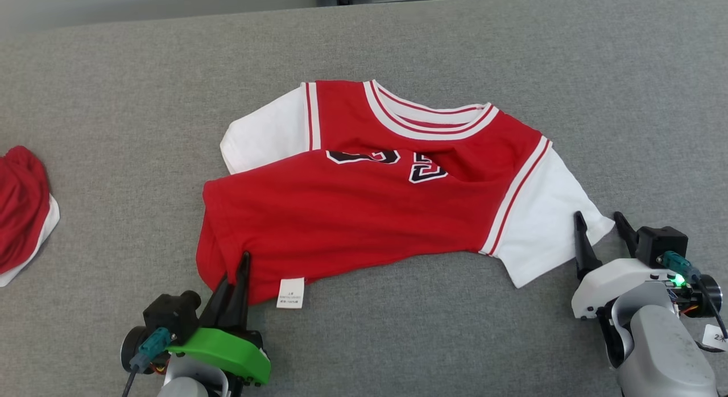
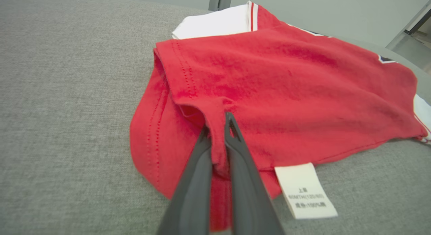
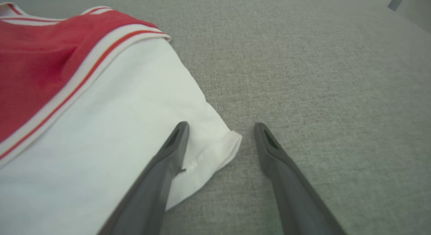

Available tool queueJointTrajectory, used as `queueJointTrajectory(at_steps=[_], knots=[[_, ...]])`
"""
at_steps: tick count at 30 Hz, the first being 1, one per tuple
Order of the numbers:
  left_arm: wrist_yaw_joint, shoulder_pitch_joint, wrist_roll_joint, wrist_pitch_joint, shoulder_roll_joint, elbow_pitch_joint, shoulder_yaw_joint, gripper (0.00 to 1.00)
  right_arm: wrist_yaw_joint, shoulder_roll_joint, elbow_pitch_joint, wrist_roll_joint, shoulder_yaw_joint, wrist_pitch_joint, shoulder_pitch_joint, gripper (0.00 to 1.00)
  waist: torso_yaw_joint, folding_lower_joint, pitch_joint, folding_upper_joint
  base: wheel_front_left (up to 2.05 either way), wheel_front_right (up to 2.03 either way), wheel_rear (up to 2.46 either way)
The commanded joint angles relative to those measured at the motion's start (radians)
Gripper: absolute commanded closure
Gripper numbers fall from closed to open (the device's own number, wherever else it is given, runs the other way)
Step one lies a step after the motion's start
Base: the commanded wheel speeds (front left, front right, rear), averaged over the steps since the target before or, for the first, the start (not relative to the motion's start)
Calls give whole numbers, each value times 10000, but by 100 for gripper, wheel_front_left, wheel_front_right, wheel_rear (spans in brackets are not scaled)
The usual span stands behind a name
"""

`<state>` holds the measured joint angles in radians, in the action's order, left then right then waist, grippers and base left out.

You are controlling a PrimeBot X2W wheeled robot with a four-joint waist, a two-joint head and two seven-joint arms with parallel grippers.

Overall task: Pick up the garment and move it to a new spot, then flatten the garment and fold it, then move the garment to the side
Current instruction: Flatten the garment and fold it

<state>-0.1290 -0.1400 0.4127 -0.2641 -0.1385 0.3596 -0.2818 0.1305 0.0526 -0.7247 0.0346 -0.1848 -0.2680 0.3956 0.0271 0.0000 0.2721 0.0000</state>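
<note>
Left gripper (image 1: pixel 239 269) pinching jersey (image 1: pixel 352 209) hem, 7 o'clock; right gripper (image 1: pixel 599 218) wide astride sleeve tip (image 3: pixel 222 144), 4 o'clock; likely two-point lift.

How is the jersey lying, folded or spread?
Partly folded: the jersey has its red lower part over half the chest number; both white sleeves lie spread.
</note>
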Motion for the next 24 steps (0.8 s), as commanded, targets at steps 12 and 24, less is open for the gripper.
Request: queueJointTrajectory(at_steps=[12, 24], knots=[[-29, 159, -64, -3, 47, -413, 210, 100, 0, -3, 1324, 1493, 419, 37, -309, 100, 24, 0, -751, 0, 0, 0, 0], [-29, -1638, -73, -3, -942, -2455, 971, 100, 0, 0, 4891, 3796, 485, 35, 943, 100, -122, 0, -1967, 0, 0, 0, 0]])
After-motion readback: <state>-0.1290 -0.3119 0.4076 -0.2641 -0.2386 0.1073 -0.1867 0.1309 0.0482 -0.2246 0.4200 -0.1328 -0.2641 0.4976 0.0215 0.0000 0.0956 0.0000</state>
